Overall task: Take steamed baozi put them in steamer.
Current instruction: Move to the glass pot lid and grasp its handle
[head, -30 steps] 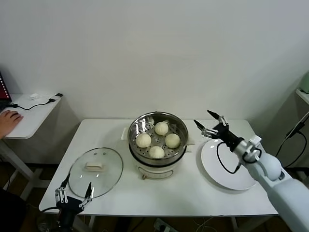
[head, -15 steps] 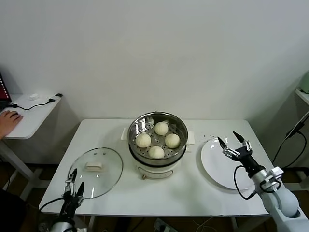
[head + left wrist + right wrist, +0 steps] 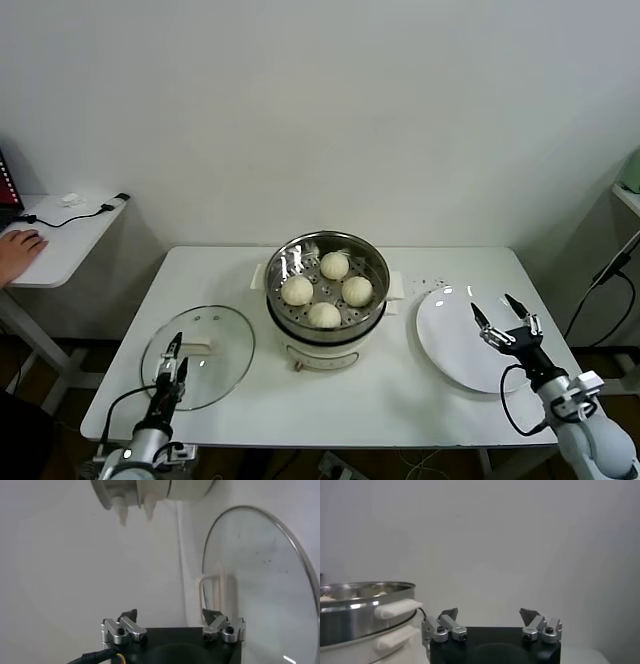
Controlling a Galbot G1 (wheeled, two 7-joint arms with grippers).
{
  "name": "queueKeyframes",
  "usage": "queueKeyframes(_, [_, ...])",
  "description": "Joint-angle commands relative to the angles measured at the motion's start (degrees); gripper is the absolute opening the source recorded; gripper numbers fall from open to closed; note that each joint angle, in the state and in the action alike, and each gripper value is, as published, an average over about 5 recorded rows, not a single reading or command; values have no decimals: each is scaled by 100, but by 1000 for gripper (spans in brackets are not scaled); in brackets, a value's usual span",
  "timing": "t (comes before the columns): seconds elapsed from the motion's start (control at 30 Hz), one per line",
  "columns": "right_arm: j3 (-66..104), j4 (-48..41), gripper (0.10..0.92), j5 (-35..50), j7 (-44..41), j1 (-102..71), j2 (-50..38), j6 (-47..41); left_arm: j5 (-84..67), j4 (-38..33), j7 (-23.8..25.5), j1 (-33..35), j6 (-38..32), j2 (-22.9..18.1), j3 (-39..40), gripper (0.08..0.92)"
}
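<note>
Looking down from the head view, four buns [image 3: 328, 289] are sitting together inside the steamer [image 3: 327, 262], which is standing on its white cooker base [image 3: 318, 352] at the middle of the table [image 3: 240, 275]. The plate [image 3: 455, 345] to the robot's right is lying bare, so the loading is looking finished as far as can be seen; nothing is left on it to carry over. The glass lid [image 3: 198, 355] is lying flat on the table to the robot's left, off the pot. The right gripper [image 3: 506, 321] is hanging over the near side of the plate with its fingers spread wide and nothing between them. The left gripper [image 3: 172, 362] is hovering at the near edge of the lid, also empty.

Turning to the left wrist view, the left gripper [image 3: 173, 625] is showing its two fingers standing well apart, holding nothing, with the lid [image 3: 260, 580] and its white handle [image 3: 214, 592] lying just ahead and the steamer's and cooker's white side handles farther off.

Moving to the right wrist view, the right gripper [image 3: 491, 621] is likewise standing released and empty, with the steamer's steel rim [image 3: 365, 592] and a white side handle [image 3: 397, 608] showing off to one side.
</note>
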Motion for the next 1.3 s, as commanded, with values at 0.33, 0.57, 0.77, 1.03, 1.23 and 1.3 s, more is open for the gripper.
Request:
queueKeyframes(0.33, [118, -197, 823, -387, -29, -70, 238, 80, -16, 1476, -301, -1201, -140, 162, 164, 823])
queueKeyframes(0.57, [130, -249, 823, -459, -46, -66, 265, 120, -149, 1654, -487, -1386, -66, 163, 237, 823])
queueKeyframes(0.77, [165, -351, 823, -584, -101, -81, 323, 191, -269, 1686, -459, -1431, -65, 185, 289, 817])
queueKeyframes(1.03, [202, -454, 823, -737, -142, -73, 383, 253, -312, 1795, -335, -1489, -111, 196, 274, 623])
queueKeyframes(1.23, [357, -524, 823, -808, -189, -63, 414, 266, -392, 1745, -308, -1472, -111, 214, 272, 450])
queueKeyframes(1.3, [388, -543, 823, -807, -200, -60, 405, 272, -421, 1687, -297, -1449, -112, 226, 271, 389])
